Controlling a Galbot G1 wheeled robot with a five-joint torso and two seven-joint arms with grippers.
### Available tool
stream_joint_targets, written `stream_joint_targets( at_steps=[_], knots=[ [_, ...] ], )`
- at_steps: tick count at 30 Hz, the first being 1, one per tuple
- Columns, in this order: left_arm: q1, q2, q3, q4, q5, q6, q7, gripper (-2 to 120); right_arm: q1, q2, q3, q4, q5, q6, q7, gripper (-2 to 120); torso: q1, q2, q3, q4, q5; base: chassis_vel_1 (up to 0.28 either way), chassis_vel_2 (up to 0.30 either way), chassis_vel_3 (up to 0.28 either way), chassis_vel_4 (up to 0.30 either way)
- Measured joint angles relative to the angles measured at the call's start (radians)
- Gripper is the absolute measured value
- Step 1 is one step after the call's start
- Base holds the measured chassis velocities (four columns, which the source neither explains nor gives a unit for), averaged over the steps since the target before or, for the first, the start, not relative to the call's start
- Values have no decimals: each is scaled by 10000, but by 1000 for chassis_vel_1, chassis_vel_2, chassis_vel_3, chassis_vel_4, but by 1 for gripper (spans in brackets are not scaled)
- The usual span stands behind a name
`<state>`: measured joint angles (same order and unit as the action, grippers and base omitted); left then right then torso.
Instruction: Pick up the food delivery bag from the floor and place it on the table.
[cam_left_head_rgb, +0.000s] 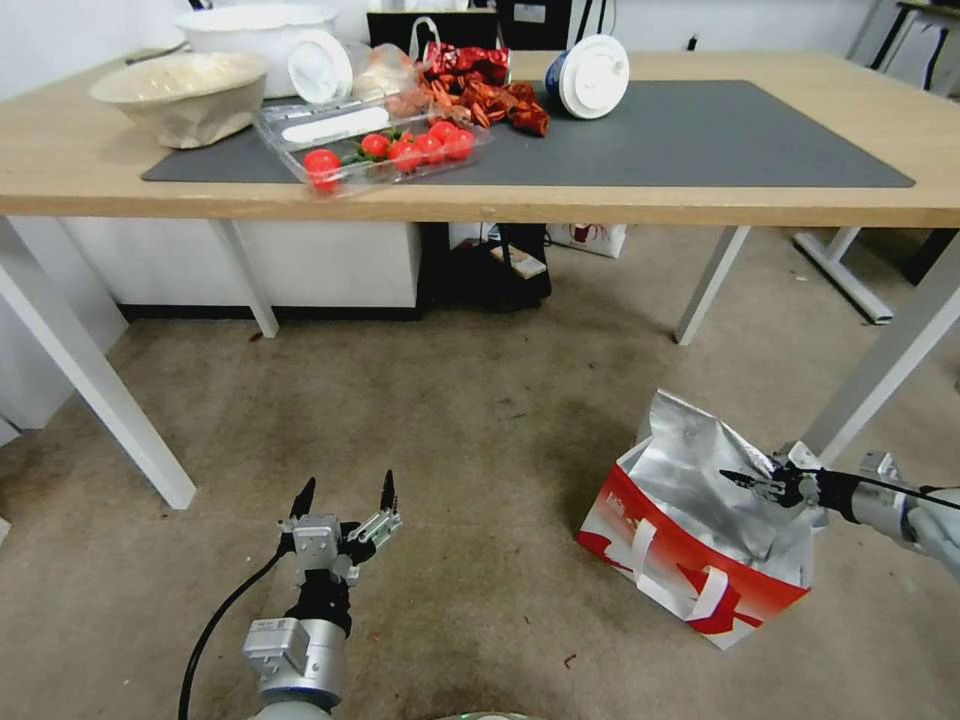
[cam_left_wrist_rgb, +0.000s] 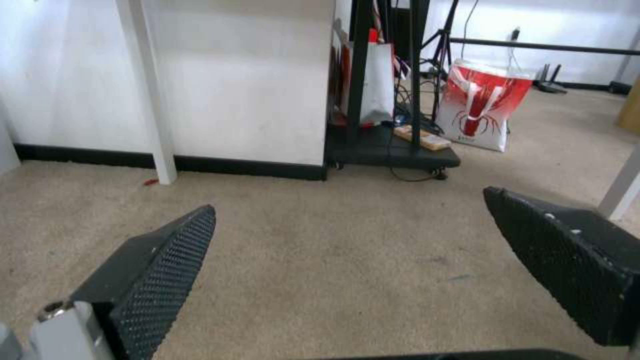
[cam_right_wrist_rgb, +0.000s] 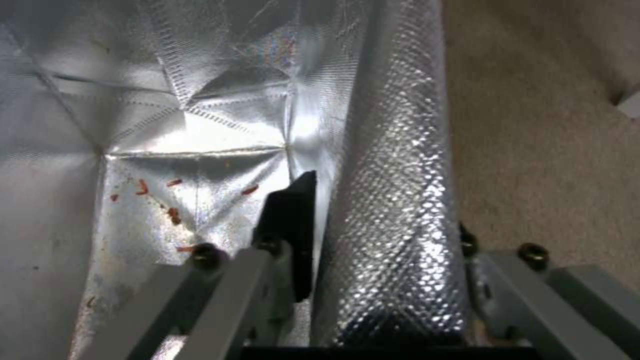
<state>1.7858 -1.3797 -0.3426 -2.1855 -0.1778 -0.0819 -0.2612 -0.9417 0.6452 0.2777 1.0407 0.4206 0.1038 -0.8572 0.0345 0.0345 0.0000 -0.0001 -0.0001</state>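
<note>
I have the food delivery bag (cam_left_head_rgb: 690, 545) standing on the floor (cam_left_head_rgb: 480, 450) to my right, near one white leg of the counter (cam_left_head_rgb: 620, 200), its foil mouth gaping upward and its red band facing me. My right hand (cam_left_head_rgb: 755, 482) is at the bag's far rim, and from the right wrist camera I see one dark finger (cam_right_wrist_rgb: 293, 235) inside against the silver lining (cam_right_wrist_rgb: 167, 150) while the foil wall (cam_right_wrist_rgb: 390, 210) passes between the fingers, so the hand is closing on that wall of the bag. Small orange crumbs lie on the bag's bottom. My left hand (cam_left_head_rgb: 345, 500) hangs low over the bare floor, well apart from the bag, fingers spread wide. The counter above carries bowls (cam_left_head_rgb: 185, 95) and a tray of tomatoes (cam_left_head_rgb: 385, 150) on its grey mat (cam_left_head_rgb: 700, 135).
</note>
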Motion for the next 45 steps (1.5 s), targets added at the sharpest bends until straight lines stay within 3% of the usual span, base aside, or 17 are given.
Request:
stream_joint_targets(
  at_steps=[6,17,24,26,28,32,34,38,45],
  knots=[
    [-16,-2,-5,8,-9,-23,-3,100,25,-79,-49,96,-80,192,-351,0,-1,0,0,0,0,0,0,0,0],
    [44,37,-80,-17,263,17,-23,100,-373,-315,246,740,786,93,-1680,0,0,0,0,0,3,0,0,0,0],
    [68,70,-137,-116,270,83,59,100,-1244,-1265,1000,2409,1758,-467,-2649,0,0,0,0,2,2,0,0,0,0],
    [110,69,-141,-212,210,153,189,100,-2003,-1996,1707,3349,2208,-955,-3269,0,0,0,0,0,0,0,0,0,0],
    [109,70,-142,-214,202,154,194,100,-2116,-2097,1800,3455,2254,-1006,-3367,0,0,1,-1,-1,0,0,0,0,0],
    [95,76,-190,-244,49,73,165,100,-3302,-3220,2613,4355,2875,-1489,-4757,0,0,1,-1,-2,-1,0,0,0,0],
    [96,76,-193,-252,32,67,163,100,-3379,-3294,2664,4408,2945,-1541,-4874,0,0,1,-1,-2,-1,0,0,0,0],
    [153,72,-294,-355,-140,-125,122,100,-3784,-3808,3131,4861,3508,-2149,-6079,0,0,1,0,2,0,0,0,0,0],
    [188,50,-438,-551,-277,-85,-65,100,-3807,-3890,3209,5258,3623,-2415,-6473,0,0,1,0,1,1,0,0,0,0]
  ],
)
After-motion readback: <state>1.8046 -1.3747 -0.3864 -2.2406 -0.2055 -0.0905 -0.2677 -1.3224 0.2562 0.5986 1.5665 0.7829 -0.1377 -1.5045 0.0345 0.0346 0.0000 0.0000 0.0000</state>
